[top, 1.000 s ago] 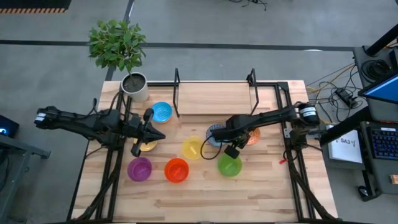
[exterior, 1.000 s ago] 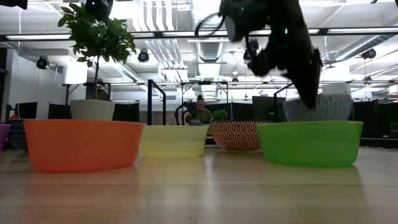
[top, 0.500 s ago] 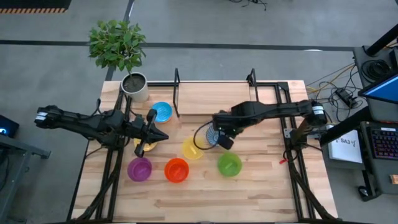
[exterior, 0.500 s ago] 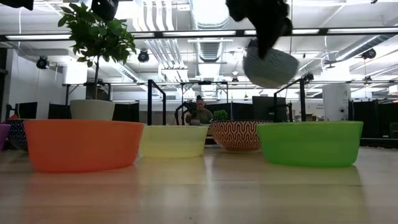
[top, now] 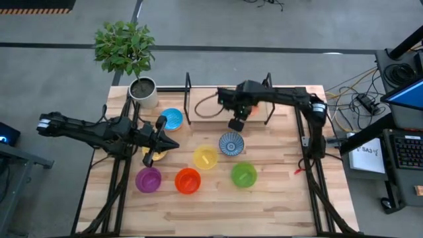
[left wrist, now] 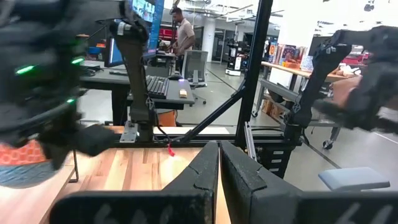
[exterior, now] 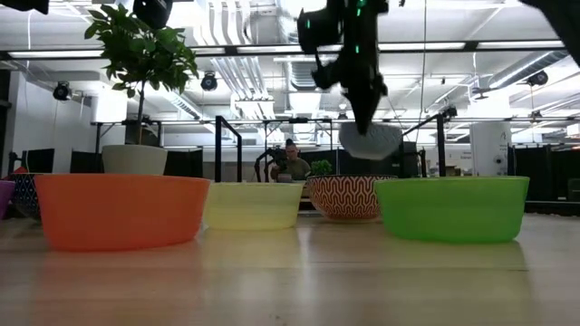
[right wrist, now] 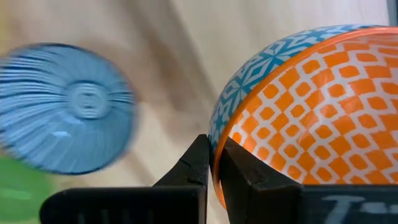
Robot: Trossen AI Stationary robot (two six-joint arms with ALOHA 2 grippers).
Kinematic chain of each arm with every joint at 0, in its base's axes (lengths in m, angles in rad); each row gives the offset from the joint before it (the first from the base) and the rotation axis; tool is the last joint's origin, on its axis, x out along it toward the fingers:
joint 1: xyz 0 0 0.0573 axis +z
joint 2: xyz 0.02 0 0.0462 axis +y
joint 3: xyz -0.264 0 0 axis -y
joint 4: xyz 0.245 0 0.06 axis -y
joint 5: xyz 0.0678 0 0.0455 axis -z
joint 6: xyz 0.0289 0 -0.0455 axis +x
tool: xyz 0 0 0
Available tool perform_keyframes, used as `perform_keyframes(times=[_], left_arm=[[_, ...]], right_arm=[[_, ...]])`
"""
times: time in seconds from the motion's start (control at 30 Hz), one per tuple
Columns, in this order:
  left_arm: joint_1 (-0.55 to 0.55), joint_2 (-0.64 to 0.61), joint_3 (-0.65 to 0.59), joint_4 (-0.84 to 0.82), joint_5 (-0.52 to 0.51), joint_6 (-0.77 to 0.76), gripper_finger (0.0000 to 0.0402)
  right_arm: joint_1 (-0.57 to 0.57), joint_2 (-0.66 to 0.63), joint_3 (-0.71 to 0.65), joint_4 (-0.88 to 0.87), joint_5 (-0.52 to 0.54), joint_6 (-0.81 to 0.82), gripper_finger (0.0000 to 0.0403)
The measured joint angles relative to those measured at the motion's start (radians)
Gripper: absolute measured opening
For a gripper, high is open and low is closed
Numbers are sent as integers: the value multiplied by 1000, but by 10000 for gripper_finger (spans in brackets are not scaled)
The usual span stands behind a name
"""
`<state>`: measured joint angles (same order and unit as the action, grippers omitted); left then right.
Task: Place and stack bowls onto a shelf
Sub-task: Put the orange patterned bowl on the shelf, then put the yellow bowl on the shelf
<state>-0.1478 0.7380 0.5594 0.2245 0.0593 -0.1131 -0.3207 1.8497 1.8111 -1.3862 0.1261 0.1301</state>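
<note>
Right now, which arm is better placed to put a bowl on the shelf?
Right. Its pincer is shut on the orange patterned bowl at the rim, held up at the shelf front edge. The left pincer is shut on nothing, over the table left side.

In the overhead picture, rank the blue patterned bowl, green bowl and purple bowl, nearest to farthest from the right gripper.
1. Blue patterned bowl, just in front of the right gripper.
2. Green bowl, nearer the front edge.
3. Purple bowl, far front left.
</note>
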Motion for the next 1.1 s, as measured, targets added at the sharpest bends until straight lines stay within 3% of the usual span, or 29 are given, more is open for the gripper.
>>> perform_keyframes(times=[0.27, 0.63, 0.97, 1.1], left_arm=[[0, 0, 1, -3, 0, 0, 0], [0, 0, 1, -3, 0, 0, 0], [0, 0, 1, -2, 0, 0, 0], [0, 0, 1, -7, 0, -7, 0]], right_arm=[[-132, 78, 0, 7, -2, -68, 13], [-153, 147, 0, 44, 6, -112, 14], [-153, 128, 1, 96, 13, -126, 98], [-153, 91, 1, 96, 33, -94, 107]])
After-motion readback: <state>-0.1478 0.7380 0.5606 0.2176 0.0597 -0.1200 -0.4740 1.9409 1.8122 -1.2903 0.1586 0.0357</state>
